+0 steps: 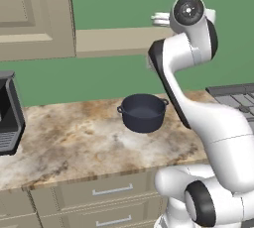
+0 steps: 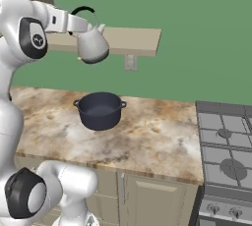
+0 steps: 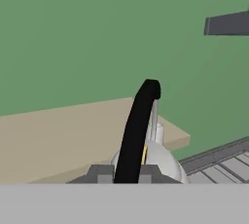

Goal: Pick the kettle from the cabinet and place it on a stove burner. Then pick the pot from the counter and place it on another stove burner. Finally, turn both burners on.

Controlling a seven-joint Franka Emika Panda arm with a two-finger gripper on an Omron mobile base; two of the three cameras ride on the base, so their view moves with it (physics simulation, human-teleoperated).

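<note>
Right base view has the gripper (image 2: 84, 22) at upper left, clenched on the black handle of the kettle (image 2: 91, 45), which hangs tilted in front of the cabinet (image 2: 133, 41) shelf board. Below, centre-left, the pot (image 2: 100, 110) sits on the counter (image 2: 157, 141); stove burners (image 2: 225, 133) lie at lower right.

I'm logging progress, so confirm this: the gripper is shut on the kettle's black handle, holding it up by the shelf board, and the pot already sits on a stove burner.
The pot part is wrong. The pot sits on the counter, left of the range, as the right base view shows. The rest holds: the gripper is shut on the kettle handle, by the shelf board.
</note>
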